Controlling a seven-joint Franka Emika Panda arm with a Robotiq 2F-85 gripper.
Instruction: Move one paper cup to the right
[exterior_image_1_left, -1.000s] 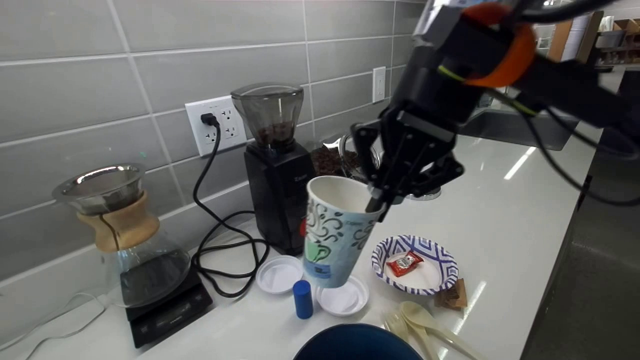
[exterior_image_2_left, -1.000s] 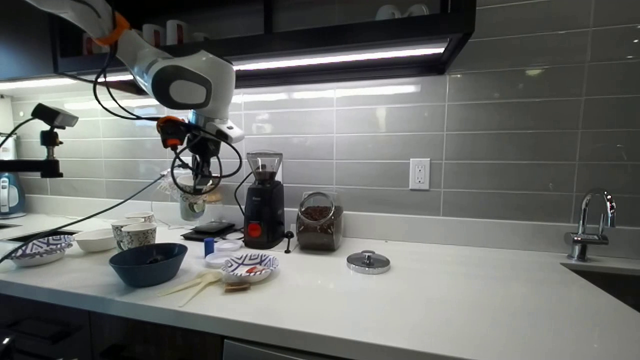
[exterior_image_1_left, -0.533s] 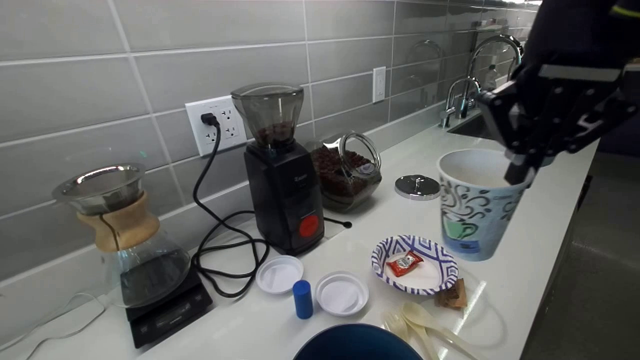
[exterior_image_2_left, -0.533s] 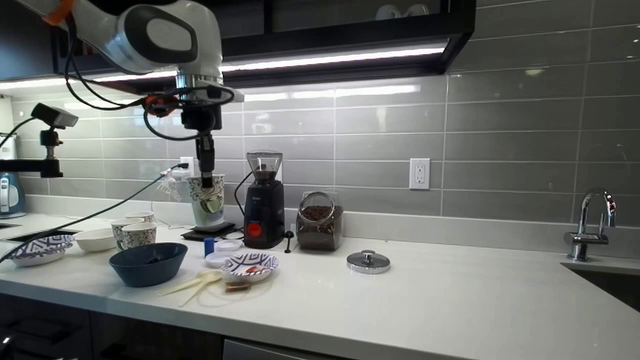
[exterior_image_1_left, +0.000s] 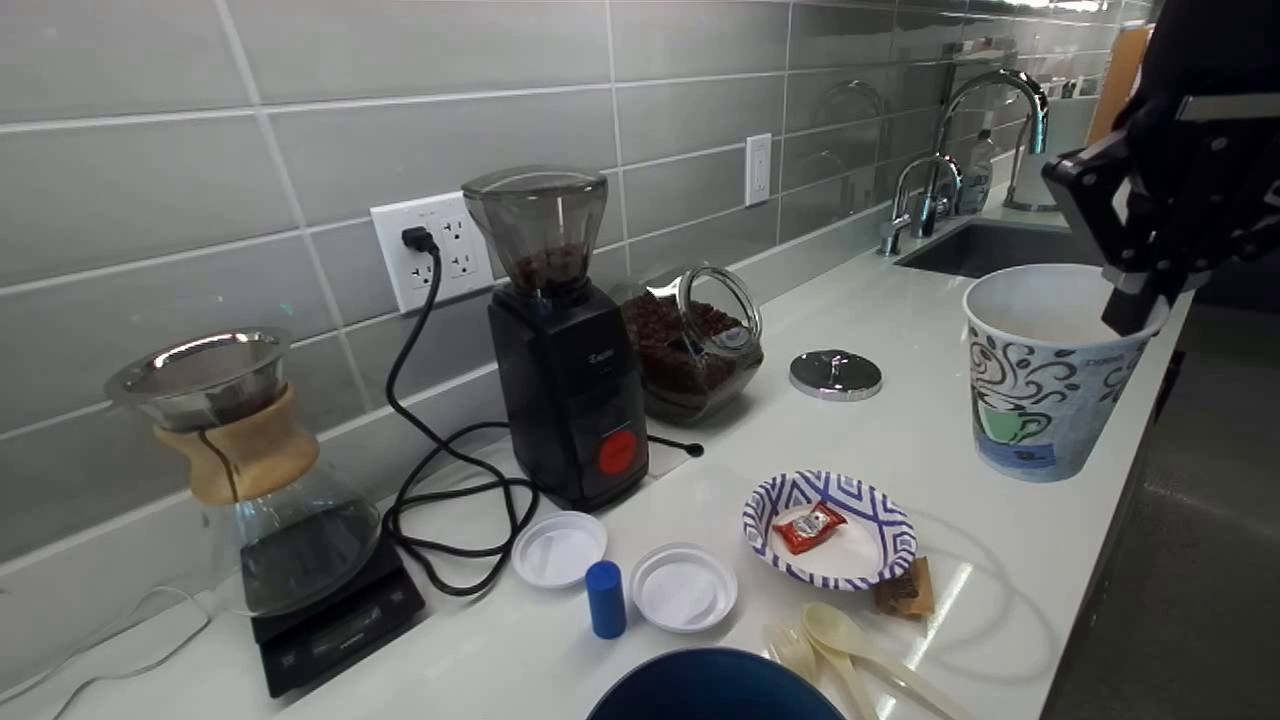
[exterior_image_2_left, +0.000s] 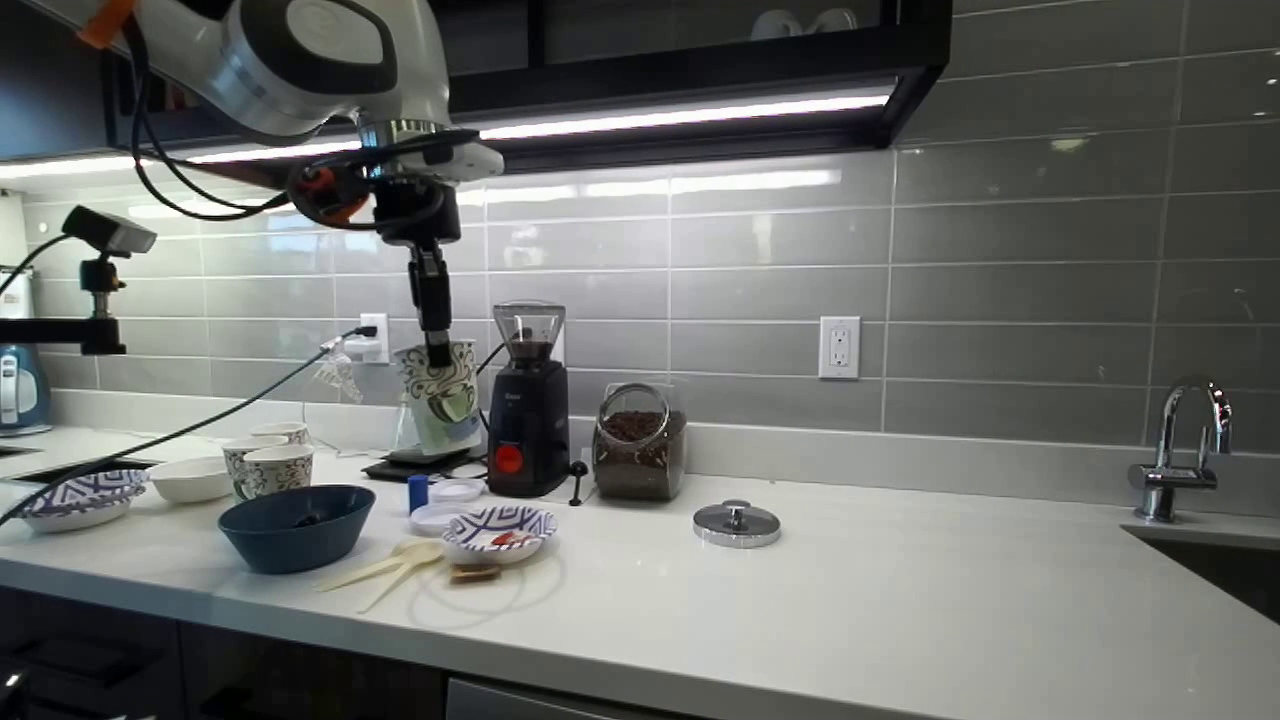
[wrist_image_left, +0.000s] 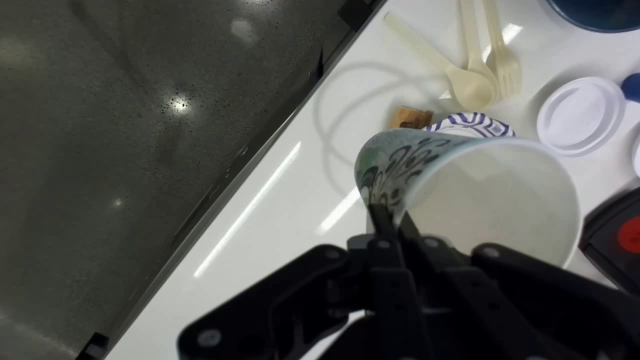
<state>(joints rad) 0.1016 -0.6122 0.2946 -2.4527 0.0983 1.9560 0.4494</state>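
Note:
The white paper cup (exterior_image_1_left: 1045, 405) with its teal-green print hangs in the air above the counter, slightly tilted. It also shows in an exterior view (exterior_image_2_left: 450, 415), in front of the outlet wall and left of the grinder. My gripper (exterior_image_1_left: 1135, 300) is shut on the cup's rim, one finger inside and one outside. In the wrist view the fingertips (wrist_image_left: 395, 220) pinch the wall of the cup (wrist_image_left: 400, 162), and its open mouth faces the camera. Several similar paper cups (exterior_image_2_left: 280, 472) stand on the counter at the left in an exterior view.
A patterned paper plate (exterior_image_1_left: 895, 525) holds a red packet. Plastic cutlery (exterior_image_1_left: 850, 650), white lids (exterior_image_1_left: 685, 590), a blue cylinder (exterior_image_1_left: 606, 600) and a dark blue bowl (exterior_image_2_left: 297, 535) are near it. The black grinder (exterior_image_1_left: 570, 390), bean jar (exterior_image_1_left: 695, 350) and metal lid (exterior_image_2_left: 737, 525) stand behind.
The gripper has carried the cup to the right in both exterior views, away from in front of the grinder in one of them. The arm has also turned, and the cup stays gripped.

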